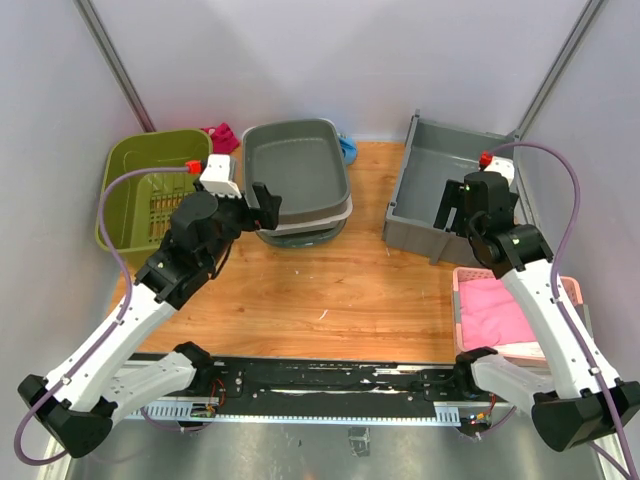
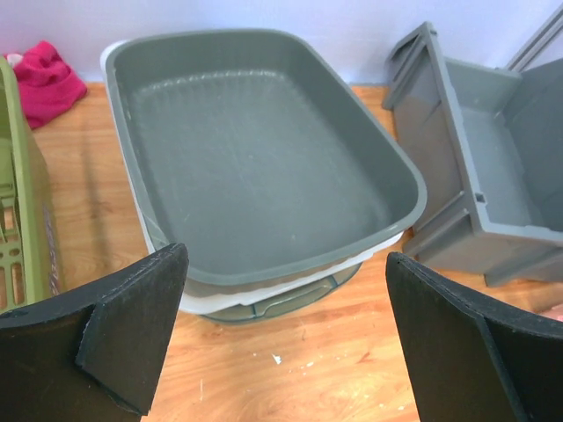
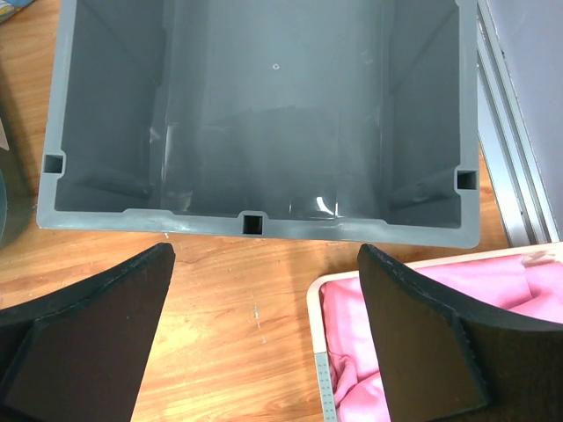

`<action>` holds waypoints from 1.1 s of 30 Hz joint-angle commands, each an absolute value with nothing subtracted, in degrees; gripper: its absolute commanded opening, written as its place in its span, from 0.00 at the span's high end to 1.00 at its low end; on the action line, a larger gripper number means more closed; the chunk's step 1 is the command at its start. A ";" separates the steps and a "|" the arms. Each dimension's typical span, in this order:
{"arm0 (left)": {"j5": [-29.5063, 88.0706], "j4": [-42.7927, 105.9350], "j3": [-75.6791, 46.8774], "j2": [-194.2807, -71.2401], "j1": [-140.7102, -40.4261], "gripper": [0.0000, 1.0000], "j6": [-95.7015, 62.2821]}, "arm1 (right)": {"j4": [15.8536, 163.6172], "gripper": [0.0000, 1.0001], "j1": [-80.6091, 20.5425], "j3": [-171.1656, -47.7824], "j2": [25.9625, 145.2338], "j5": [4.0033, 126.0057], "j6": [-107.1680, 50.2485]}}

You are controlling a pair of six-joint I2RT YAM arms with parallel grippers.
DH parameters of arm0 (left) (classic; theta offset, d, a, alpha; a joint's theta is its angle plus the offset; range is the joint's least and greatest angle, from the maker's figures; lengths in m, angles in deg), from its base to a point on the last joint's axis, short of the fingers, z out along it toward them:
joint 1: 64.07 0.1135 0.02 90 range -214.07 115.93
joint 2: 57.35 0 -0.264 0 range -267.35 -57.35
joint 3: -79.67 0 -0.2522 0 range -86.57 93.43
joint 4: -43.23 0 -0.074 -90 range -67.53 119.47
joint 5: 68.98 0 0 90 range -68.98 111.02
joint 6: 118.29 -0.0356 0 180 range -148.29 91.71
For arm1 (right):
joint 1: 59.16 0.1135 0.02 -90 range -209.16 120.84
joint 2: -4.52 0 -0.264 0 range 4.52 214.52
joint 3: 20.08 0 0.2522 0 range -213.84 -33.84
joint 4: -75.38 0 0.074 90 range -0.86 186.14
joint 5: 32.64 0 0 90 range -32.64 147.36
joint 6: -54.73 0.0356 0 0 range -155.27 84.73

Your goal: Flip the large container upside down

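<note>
Right gripper [image 3: 264, 294] first: its jaws are spread wide with nothing between them, hovering over the bench [image 3: 220, 360] just short of the near wall of the deep grey bin [image 3: 264, 114], which we're taking to be the large container. It sits upright, mouth up, at the back right of the bench, with the pink-lined basket [image 3: 315, 369] just beside its near corner. The left gripper [image 2: 286, 299] is also released and empty, pointing at the shallow grey tub [image 2: 264, 158] that's nested on top of a couple of other tubs, near the bin's left side. As for handling, we'd guess the bin is stiff moulded plastic, empty and light, but bulky and smooth enough to slip. The thick top rim [image 3: 255, 220] with its little square notches looks like the best place to pinch — one finger inside the wall, one outside. Tipping it away would need room behind it, which we can't really judge from these views.
</note>
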State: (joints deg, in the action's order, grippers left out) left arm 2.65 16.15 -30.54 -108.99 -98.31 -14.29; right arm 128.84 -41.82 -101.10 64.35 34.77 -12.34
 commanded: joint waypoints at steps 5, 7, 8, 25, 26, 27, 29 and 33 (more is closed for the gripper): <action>7.71 14.26 -25.51 -110.94 -98.13 0.01 -15.51 | 126.45 0.12 -41.05 -98.41 61.68 33.52 -12.14; 8.78 13.36 -25.19 -112.39 -98.48 0.01 -15.06 | 126.42 0.12 -41.05 -98.33 61.51 33.59 -12.32; 9.06 12.96 -25.12 -113.03 -99.10 0.01 -14.96 | 126.52 0.12 -41.04 -98.38 61.65 33.66 -12.40; 9.99 14.92 -29.70 -111.94 -108.01 0.01 -9.47 | 128.98 0.12 -33.75 -125.69 96.89 36.91 -10.38; 9.75 14.43 -29.30 -111.75 -108.01 0.01 -9.56 | 128.92 0.12 -33.76 -127.83 99.60 36.58 -9.34; 9.50 13.80 -28.86 -111.61 -108.01 0.01 -9.60 | 128.94 0.12 -33.76 -129.95 102.06 36.23 -8.78; 9.26 12.72 -28.33 -111.12 -108.01 0.01 -9.59 | 129.34 0.12 -33.84 -134.39 107.38 35.54 -8.27; 9.48 11.70 -28.92 -109.65 -108.01 0.01 -9.50 | 133.39 0.17 -34.45 -144.83 116.96 33.84 -6.79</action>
State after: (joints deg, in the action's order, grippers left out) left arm 10.13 12.58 -29.69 -111.53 -107.66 -9.90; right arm 128.54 -34.34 -136.67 110.62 37.27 -9.82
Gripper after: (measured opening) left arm 0.991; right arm 0.856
